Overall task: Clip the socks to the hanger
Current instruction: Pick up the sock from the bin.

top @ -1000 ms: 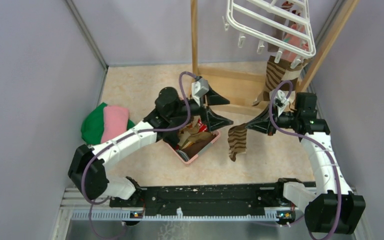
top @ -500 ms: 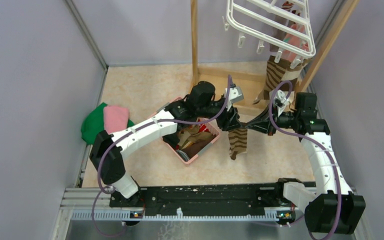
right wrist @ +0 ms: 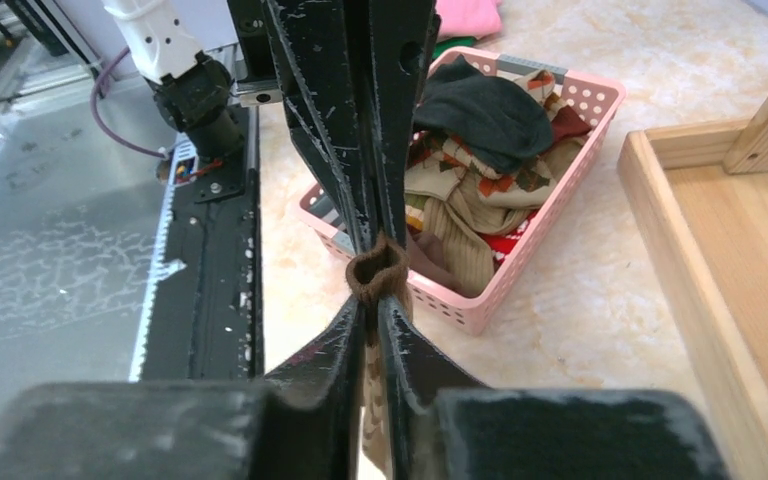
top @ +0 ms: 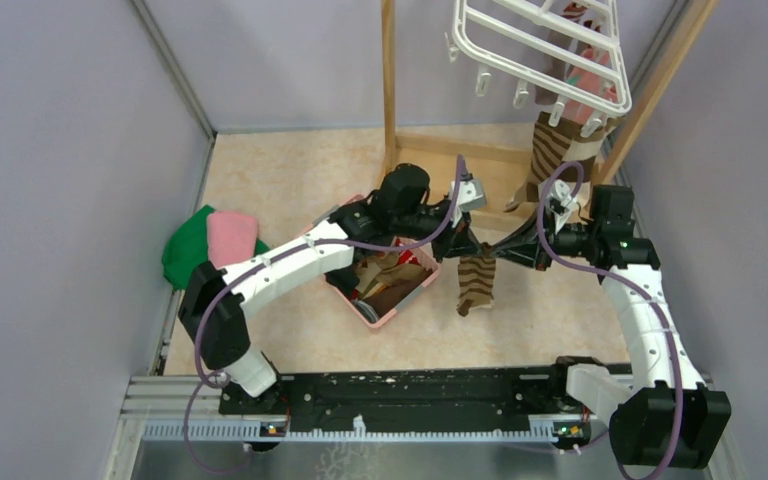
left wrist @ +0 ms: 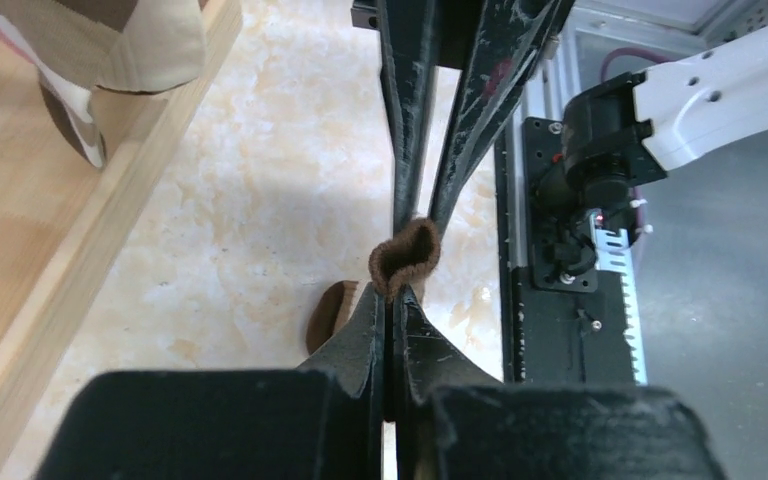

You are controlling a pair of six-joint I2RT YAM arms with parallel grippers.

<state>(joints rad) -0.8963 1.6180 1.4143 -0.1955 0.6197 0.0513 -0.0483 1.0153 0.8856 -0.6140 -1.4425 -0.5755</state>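
Note:
A brown and cream striped sock (top: 478, 282) hangs in mid-air to the right of the pink basket. Both grippers pinch its brown cuff from opposite sides. My left gripper (top: 472, 248) is shut on the cuff (left wrist: 407, 257), with the right gripper's fingers (left wrist: 405, 100) facing it. My right gripper (top: 498, 252) is shut on the same cuff (right wrist: 377, 270), opposite the left fingers (right wrist: 320, 100). The white hanger (top: 540, 50) hangs at the top right. Another striped sock (top: 552, 150) dangles from its clips, and a pink one (top: 590, 80) shows behind the frame.
The pink basket (top: 385, 315) holds several more socks (right wrist: 480, 110) under the left arm. The wooden stand (top: 390, 70) and its base tray (top: 480, 175) lie behind the grippers. Folded green and pink cloths (top: 210, 245) sit at the left wall.
My left arm moved down and slightly right to the hanging sock, and its jaws went from open to shut on the cuff. The right arm held still with the sock.

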